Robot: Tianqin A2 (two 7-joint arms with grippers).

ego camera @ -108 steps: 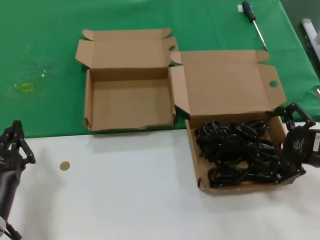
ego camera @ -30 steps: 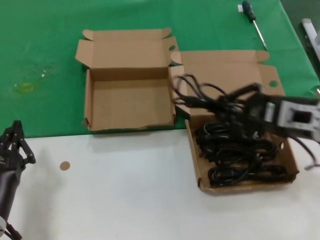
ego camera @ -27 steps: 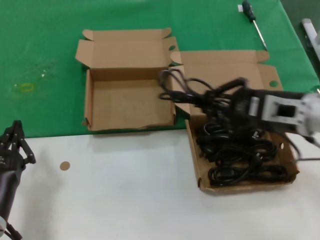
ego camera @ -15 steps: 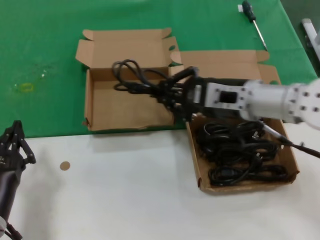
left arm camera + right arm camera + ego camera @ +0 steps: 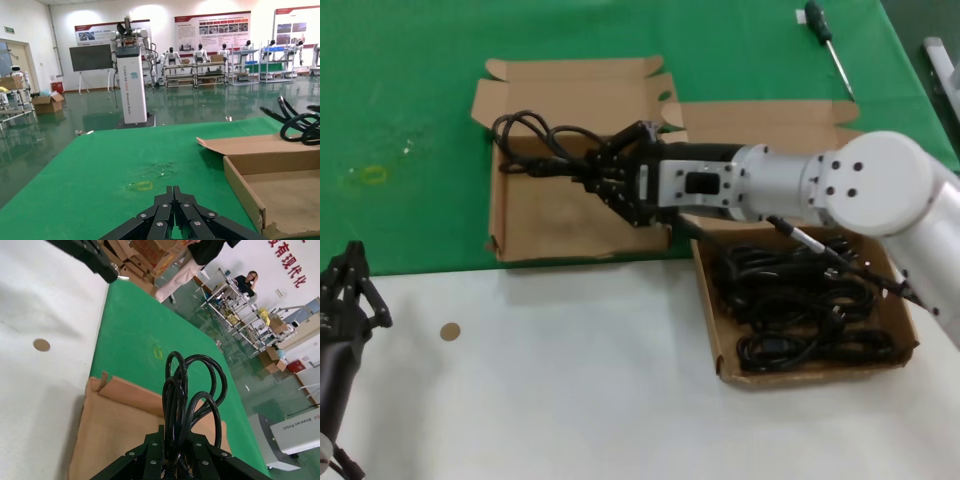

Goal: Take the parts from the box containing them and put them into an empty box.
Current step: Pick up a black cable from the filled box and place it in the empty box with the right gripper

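Black power cords wound into a loose bundle of wire loops hang from our right gripper, held above the smaller, squarer brown cardboard box, whose floor is bare. The loops reach out toward that box's far left corner, near its left wall and the fold of its lid. If we let go from here, we judge the bundle could catch on that wall or land half over the edge, because its free loops extend well beyond the fingers. A loop could also snag on a finger and come back out with the gripper as it withdraws. More black cord bundles lie in the larger brown cardboard box with the wide lid on our right.

The right gripper's fingers are closed tight on the bundle's gathered middle; in the right wrist view the loops rise straight out from between them. Our left gripper waits low at our left over the white tabletop, well apart from both boxes, its fingers drawn together on nothing.
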